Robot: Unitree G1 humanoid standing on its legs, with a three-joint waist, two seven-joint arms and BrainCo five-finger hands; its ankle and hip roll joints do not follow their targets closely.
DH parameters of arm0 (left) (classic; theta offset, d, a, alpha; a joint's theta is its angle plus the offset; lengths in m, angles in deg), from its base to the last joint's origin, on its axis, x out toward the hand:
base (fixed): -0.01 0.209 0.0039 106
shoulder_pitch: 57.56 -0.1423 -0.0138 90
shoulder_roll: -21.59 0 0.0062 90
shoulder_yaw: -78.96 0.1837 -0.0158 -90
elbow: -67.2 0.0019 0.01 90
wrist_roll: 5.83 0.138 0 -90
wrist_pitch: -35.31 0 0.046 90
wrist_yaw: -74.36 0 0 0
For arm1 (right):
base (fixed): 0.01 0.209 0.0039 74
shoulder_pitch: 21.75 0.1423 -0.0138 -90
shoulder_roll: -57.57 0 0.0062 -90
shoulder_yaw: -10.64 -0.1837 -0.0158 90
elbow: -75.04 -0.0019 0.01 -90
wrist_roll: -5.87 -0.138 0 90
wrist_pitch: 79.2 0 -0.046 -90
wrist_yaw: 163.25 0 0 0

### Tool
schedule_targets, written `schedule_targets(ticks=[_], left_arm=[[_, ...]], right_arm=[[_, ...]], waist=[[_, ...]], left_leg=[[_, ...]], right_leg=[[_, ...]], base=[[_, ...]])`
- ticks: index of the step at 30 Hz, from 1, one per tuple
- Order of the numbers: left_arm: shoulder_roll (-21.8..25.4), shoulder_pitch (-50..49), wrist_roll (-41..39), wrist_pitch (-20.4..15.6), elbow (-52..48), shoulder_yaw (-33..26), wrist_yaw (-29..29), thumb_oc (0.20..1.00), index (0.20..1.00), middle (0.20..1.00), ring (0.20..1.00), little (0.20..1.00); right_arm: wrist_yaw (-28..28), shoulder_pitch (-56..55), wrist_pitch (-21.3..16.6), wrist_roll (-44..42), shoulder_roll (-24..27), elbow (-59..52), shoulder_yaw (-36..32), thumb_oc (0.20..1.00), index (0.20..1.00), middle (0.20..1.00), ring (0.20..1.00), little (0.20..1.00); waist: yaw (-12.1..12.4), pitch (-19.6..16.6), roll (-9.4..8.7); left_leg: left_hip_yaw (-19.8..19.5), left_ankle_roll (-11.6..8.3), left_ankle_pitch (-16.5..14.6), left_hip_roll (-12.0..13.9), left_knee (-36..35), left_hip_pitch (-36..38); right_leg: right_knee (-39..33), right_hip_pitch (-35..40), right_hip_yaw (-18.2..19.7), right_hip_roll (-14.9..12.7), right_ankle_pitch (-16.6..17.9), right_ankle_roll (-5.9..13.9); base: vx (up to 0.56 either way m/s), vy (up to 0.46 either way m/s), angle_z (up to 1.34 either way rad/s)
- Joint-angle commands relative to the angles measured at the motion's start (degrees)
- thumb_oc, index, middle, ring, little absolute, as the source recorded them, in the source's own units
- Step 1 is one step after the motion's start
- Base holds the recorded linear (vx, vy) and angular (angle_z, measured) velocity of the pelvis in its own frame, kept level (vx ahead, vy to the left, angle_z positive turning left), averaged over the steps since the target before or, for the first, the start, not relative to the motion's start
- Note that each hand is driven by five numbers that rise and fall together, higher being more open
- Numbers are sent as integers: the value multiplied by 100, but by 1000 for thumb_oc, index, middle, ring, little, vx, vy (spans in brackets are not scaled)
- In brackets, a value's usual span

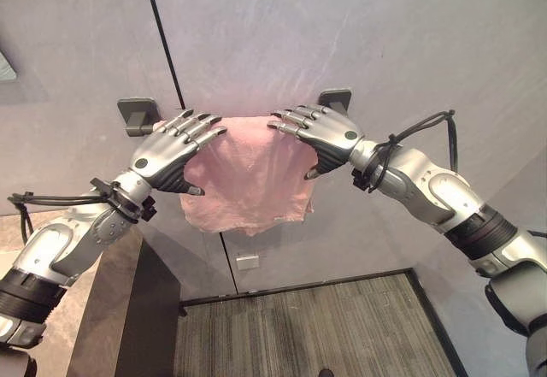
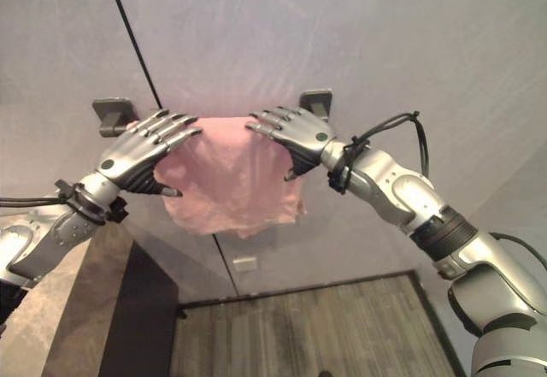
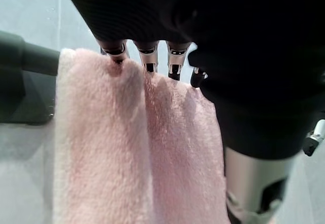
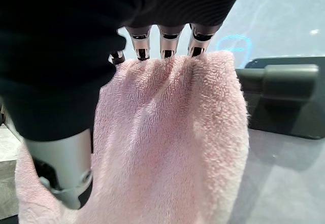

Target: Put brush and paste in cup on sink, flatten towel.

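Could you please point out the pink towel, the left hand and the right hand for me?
pink towel [image 1: 248, 180]: left eye view, middle of the hanging cloth.
left hand [image 1: 162, 159]: left eye view, back of the hand.
right hand [image 1: 329, 138]: left eye view, back of the hand.

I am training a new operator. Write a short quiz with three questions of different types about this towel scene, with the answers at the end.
1. True or false: the pink towel hangs over a rail between two dark wall brackets.
2. Where does each robot hand rest? A) both on the towel's top edge, B) both on the floor, C) one on the towel, one on a bracket.
3. Fill in: the fingers of the left robot hand and the right robot hand look ____, not curled round the cloth.

Key: 1 true; 2 A; 3 straight.
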Motion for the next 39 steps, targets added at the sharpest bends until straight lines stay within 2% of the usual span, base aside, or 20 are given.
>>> schedule_targets(ticks=[1, 4, 5, 6, 7, 8, 10, 12, 13, 16, 17, 22, 24, 28, 29, 34, 39], left_arm=[[160, -746, -461, 363, 828, -276, -189, 1000, 1000, 1000, 1000, 1000], [-502, -1054, -956, 603, 965, -798, -62, 1000, 1000, 1000, 1000, 1000], [-734, -1073, -1095, 623, 1264, -850, 36, 1000, 1000, 1000, 1000, 1000], [-745, -1055, -1095, 604, 1301, -834, 55, 1000, 1000, 1000, 1000, 1000], [-1043, -1035, -1321, 677, 1447, -908, 141, 1000, 1000, 1000, 1000, 1000], [-1050, -1037, -1327, 680, 1445, -912, 140, 1000, 1000, 1000, 1000, 1000], [-1416, -1040, -1687, 687, 1496, -1004, 222, 1000, 1000, 1000, 1000, 1000], [-1774, -1026, -2206, 668, 1637, -1063, 227, 1000, 1000, 1000, 1000, 1000], [-2060, -986, -2757, 603, 1734, -1099, 327, 1000, 1000, 1000, 1000, 1000], [-2361, -863, -3287, 495, 1836, -1043, 373, 1000, 1000, 1000, 1000, 1000], [-2358, -858, -3294, 493, 1842, -1040, 372, 1000, 1000, 1000, 1000, 1000], [-2647, -696, -3771, 267, 1926, -936, 495, 1000, 1000, 1000, 1000, 1000], [-2758, -553, -3899, 108, 1954, -908, 642, 1000, 1000, 1000, 1000, 1000], [-2849, -346, -3955, -51, 1965, -847, 862, 1000, 1000, 1000, 1000, 1000], [-2922, -156, -4002, -139, 1923, -798, 1050, 1000, 1000, 1000, 1000, 1000], [-3049, 235, -4234, -303, 1831, -726, 1250, 1000, 1000, 1000, 1000, 1000], [-3182, 522, -4426, -521, 1471, -797, 1476, 1000, 1000, 1000, 1000, 1000]], right_arm=[[134, -304, 150, -48, 487, 477, 138, 1000, 1000, 1000, 1000, 1000], [126, -500, 261, -72, 359, 630, -94, 1000, 1000, 1000, 1000, 1000], [119, -503, 286, -62, 307, 673, -116, 1000, 1000, 1000, 1000, 1000], [115, -493, 288, -60, 308, 679, -99, 1000, 1000, 1000, 1000, 1000], [100, -501, 319, -61, 232, 767, -154, 1000, 1000, 1000, 1000, 1000], [97, -492, 319, -59, 234, 772, -143, 1000, 1000, 1000, 1000, 1000], [83, -513, 358, -44, 132, 871, -197, 1000, 1000, 1000, 1000, 1000], [58, -487, 405, -7, 27, 1013, -190, 1000, 1000, 1000, 1000, 1000], [25, -438, 451, -17, -86, 1145, -158, 1000, 1000, 1000, 1000, 1000], [-81, -415, 501, -138, -283, 1367, -179, 1000, 1000, 1000, 1000, 1000], [-88, -409, 499, -139, -285, 1377, -176, 1000, 1000, 1000, 1000, 1000], [-732, -848, 491, -1682, -1058, 1560, -959, 1000, 1000, 1000, 1000, 1000], [-1146, -1045, 288, -2420, -1463, 1414, -1361, 1000, 1000, 1000, 1000, 1000], [-1516, -1132, 91, -2966, -1817, 1306, -1667, 1000, 1000, 1000, 1000, 1000], [-1730, -1097, -51, -3339, -2074, 1215, -1810, 1000, 1000, 1000, 1000, 1000], [-1858, -1018, -180, -3890, -2432, 1106, -1881, 1000, 1000, 1000, 1000, 1000], [-2072, -931, -259, -4034, -2585, 804, -1971, 1000, 1000, 1000, 1000, 1000]], waist=[[137, 35, -246], [152, 31, -239], [151, 22, -257], [147, 20, -246], [160, 22, -261], [158, 25, -251], [176, 29, -271], [180, 25, -286], [176, 25, -290], [166, 25, -287], [166, 25, -287], [155, 35, -267], [151, 30, -250], [158, 28, -247], [151, 10, -231], [142, -21, -222], [144, -59, -218]], left_leg=[[189, -11, -209, 49, 46, 292], [187, -24, -201, 77, 46, 276], [197, -31, -197, 84, 46, 275], [196, -32, -198, 85, 46, 275], [199, -35, -197, 91, 46, 275], [200, -36, -198, 93, 46, 277], [197, -40, -186, 106, 46, 266], [195, -45, -174, 115, 46, 251], [193, -49, -167, 125, 46, 238], [186, -54, -152, 136, 46, 205], [184, -54, -151, 136, 46, 203], [151, -39, -124, 126, 46, 120], [156, -25, -120, 113, 46, 87], [164, -11, -123, 97, 46, 76], [171, -7, -131, 88, 46, 68], [199, -2, -138, 65, 46, 69], [226, 2, -151, 50, 46, 88]], right_leg=[[260, 203, 124, -280, -270, 345], [203, 228, 88, -254, -262, 312], [190, 235, 77, -248, -264, 306], [187, 237, 75, -246, -263, 305], [167, 246, 70, -231, -260, 298], [163, 250, 70, -229, -258, 298], [139, 255, 60, -212, -253, 284], [109, 263, 56, -204, -237, 272], [79, 265, 49, -195, -219, 264], [55, 261, 37, -190, -204, 252], [55, 260, 36, -190, -204, 251], [37, 220, 45, -201, -168, 240], [33, 183, 36, -217, -132, 245], [23, 170, 42, -244, -109, 259], [4, 158, 53, -265, -87, 265], [1, 138, 82, -294, -63, 279], [1, 121, 128, -321, -49, 290]], base=[[0, 0, 0], [0, 0, 0], [0, 0, 0], [0, 0, 0], [0, 0, 0], [0, 0, 0], [0, 0, 0], [0, 0, 0], [0, 0, 0], [0, 0, 0], [0, 0, 0], [0, 0, 0], [0, 0, 0], [-4, 3, 1], [0, 0, 0], [0, 0, 0], [0, 0, 0]])
